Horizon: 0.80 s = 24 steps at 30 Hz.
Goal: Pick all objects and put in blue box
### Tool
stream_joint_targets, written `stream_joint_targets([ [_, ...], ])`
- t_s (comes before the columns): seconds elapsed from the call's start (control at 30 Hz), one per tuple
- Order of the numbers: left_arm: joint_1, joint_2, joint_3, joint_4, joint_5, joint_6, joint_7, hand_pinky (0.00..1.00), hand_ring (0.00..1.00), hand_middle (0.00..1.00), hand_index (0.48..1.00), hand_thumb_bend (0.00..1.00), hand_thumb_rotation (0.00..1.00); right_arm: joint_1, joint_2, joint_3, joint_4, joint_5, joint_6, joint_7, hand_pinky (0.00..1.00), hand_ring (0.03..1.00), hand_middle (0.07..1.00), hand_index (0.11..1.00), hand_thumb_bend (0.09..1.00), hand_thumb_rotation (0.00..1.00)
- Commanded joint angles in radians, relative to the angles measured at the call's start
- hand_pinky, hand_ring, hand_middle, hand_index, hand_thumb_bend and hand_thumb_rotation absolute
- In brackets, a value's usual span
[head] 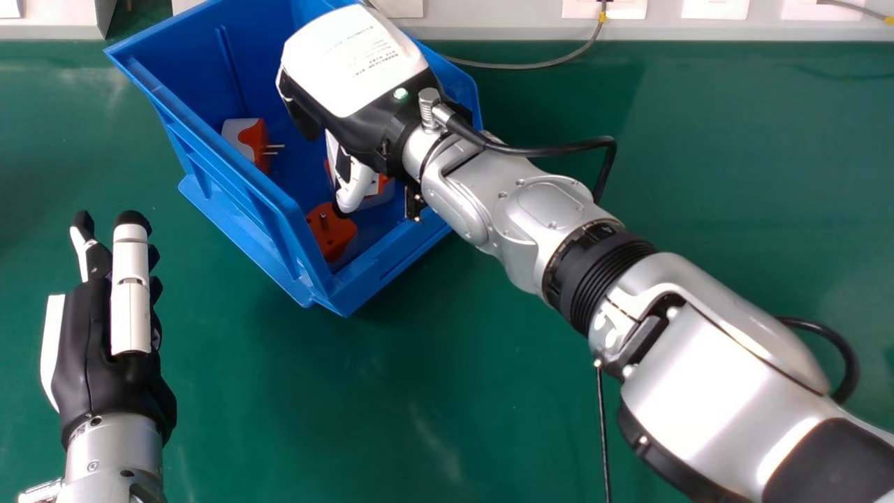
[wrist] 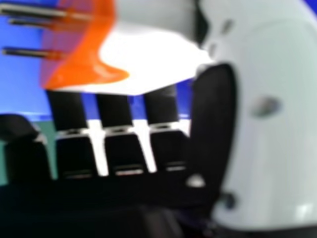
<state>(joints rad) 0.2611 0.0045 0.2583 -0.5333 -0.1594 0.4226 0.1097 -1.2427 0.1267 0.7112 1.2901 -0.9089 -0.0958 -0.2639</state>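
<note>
In the blue box [head: 234, 199], the right hand [head: 353, 63] pinches a plug adapter [wrist: 94, 69], probably light, rigid, slick: best gripped by its casing [wrist: 148, 62], not the prongs [wrist: 34, 11]. Outside, the left hand [head: 105, 367] is straight-fingered.

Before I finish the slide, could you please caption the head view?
Right hand in the blue box with orange-and-white plugs, left hand open nearby.

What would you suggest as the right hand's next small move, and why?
I would probably open the right hand gently: it is already inside the blue box, and an orange-and-white plug adapter is right beside its thumb. That adapter is gripped.
</note>
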Motion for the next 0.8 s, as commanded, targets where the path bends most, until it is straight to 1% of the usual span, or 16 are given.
stream_joint_targets([
  [0.0, -0.004, -0.005, -0.003, -0.021, -0.001, -0.004, 0.003, 0.97, 0.95, 0.95, 0.959, 0.28, 0.90, -0.008, 0.005, -0.016, -0.010, 0.027, 0.011, 0.008, 0.12, 0.160, 0.243, 0.476, 0.517, 0.09],
  [0.03, -0.005, -0.006, -0.003, -0.021, 0.000, -0.004, 0.004, 0.97, 0.95, 0.95, 0.959, 0.28, 0.90, -0.006, 0.004, -0.020, -0.012, 0.033, 0.011, 0.011, 0.15, 0.207, 0.277, 0.479, 0.517, 0.07],
  [0.13, -0.002, -0.008, -0.006, -0.023, 0.000, -0.007, 0.001, 0.97, 0.95, 0.95, 0.959, 0.28, 0.90, 0.009, -0.008, -0.022, -0.022, 0.042, 0.000, 0.015, 0.17, 0.241, 0.308, 0.486, 0.517, 0.06],
  [0.17, -0.002, -0.009, -0.006, -0.022, 0.001, -0.008, 0.001, 0.96, 0.95, 0.95, 0.959, 0.28, 0.90, 0.012, -0.015, -0.013, -0.024, 0.039, -0.012, 0.019, 0.22, 0.307, 0.349, 0.485, 0.517, 0.05],
  [0.2, -0.001, -0.009, -0.007, -0.021, 0.002, -0.009, 0.000, 0.96, 0.95, 0.95, 0.959, 0.28, 0.90, 0.014, -0.020, -0.004, -0.025, 0.033, -0.021, 0.019, 0.22, 0.307, 0.349, 0.485, 0.517, 0.05],
  [0.23, -0.001, -0.008, -0.007, -0.019, 0.003, -0.011, -0.001, 0.96, 0.95, 0.95, 0.959, 0.28, 0.90, 0.015, -0.024, 0.004, -0.025, 0.027, -0.028, 0.015, 0.30, 0.402, 0.436, 0.488, 0.512, 0.07],
  [0.27, -0.001, -0.008, -0.009, -0.020, 0.004, -0.011, -0.002, 0.96, 0.95, 0.95, 0.959, 0.28, 0.90, 0.016, -0.028, 0.011, -0.025, 0.022, -0.032, 0.010, 0.30, 0.402, 0.436, 0.488, 0.512, 0.07],
  [0.3, -0.001, -0.008, -0.011, -0.024, 0.006, -0.008, -0.001, 0.96, 0.95, 0.95, 0.959, 0.27, 0.90, 0.017, -0.029, 0.017, -0.024, 0.018, -0.032, 0.007, 0.39, 0.502, 0.537, 0.568, 0.502, 0.15],
  [0.33, -0.001, -0.008, -0.012, -0.027, 0.006, -0.006, -0.001, 0.96, 0.95, 0.95, 0.959, 0.27, 0.90, 0.017, -0.031, 0.022, -0.024, 0.016, -0.032, 0.006, 0.39, 0.502, 0.537, 0.568, 0.502, 0.15],
  [0.37, -0.002, -0.008, -0.013, -0.029, 0.007, -0.003, 0.001, 0.96, 0.95, 0.95, 0.959, 0.27, 0.90, 0.017, -0.032, 0.026, -0.025, 0.013, -0.030, 0.005, 0.47, 0.592, 0.629, 0.641, 0.494, 0.23],
  [0.43, -0.005, -0.008, -0.013, -0.027, 0.004, -0.001, 0.001, 0.96, 0.95, 0.94, 0.959, 0.27, 0.89, 0.018, -0.035, 0.035, -0.027, 0.004, -0.024, 0.001, 0.59, 0.734, 0.763, 0.759, 0.485, 0.34],
  [0.5, -0.007, -0.006, -0.010, -0.016, 0.003, -0.007, 0.000, 0.96, 0.95, 0.95, 0.959, 0.27, 0.89, 0.019, -0.036, 0.042, -0.027, -0.002, -0.018, -0.003, 0.72, 0.864, 0.879, 0.876, 0.482, 0.46],
  [0.53, -0.010, -0.005, -0.009, -0.007, 0.004, -0.012, -0.001, 0.96, 0.95, 0.95, 0.959, 0.27, 0.89, 0.019, -0.036, 0.044, -0.026, -0.003, -0.015, -0.004, 0.75, 0.891, 0.903, 0.901, 0.481, 0.49],
  [0.6, -0.014, -0.005, -0.012, -0.010, 0.004, -0.006, -0.001, 0.96, 0.95, 0.95, 0.959, 0.27, 0.89, 0.025, -0.034, 0.048, -0.021, -0.006, 0.002, -0.005, 0.79, 0.931, 0.938, 0.937, 0.480, 0.53],
  [0.67, -0.020, -0.003, -0.012, -0.011, 0.002, 0.000, -0.001, 0.96, 0.95, 0.95, 0.959, 0.27, 0.89, 0.031, -0.035, 0.045, -0.022, -0.003, 0.011, -0.009, 0.83, 0.956, 0.961, 0.960, 0.481, 0.55],
  [0.77, -0.027, 0.002, -0.010, 0.003, 0.002, -0.005, -0.006, 0.97, 0.96, 0.95, 0.961, 0.26, 0.89, 0.039, -0.038, 0.046, -0.025, -0.002, 0.018, -0.016, 0.87, 0.982, 0.984, 0.983, 0.488, 0.57],
])
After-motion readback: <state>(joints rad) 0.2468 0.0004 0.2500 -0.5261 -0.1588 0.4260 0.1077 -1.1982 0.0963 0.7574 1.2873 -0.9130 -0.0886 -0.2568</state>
